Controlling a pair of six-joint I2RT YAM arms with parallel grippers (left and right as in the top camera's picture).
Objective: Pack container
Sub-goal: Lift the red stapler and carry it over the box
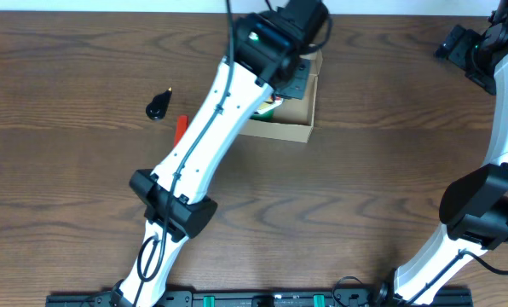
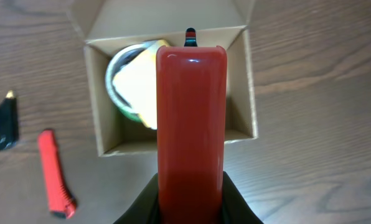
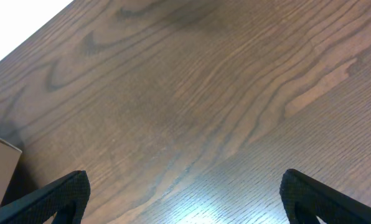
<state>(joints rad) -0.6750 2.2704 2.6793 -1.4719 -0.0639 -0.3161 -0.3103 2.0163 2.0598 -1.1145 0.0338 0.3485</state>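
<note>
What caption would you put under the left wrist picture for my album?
Left gripper holds a long red object over the open cardboard box, a tape roll inside.

Robot lab bench: left arm, right arm on base rail, wood-grain table.

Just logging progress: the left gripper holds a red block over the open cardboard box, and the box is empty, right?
Not quite. The cardboard box is not empty: a tape roll already lies inside, as the left wrist view shows. The left gripper does hold the red block over it.
</note>
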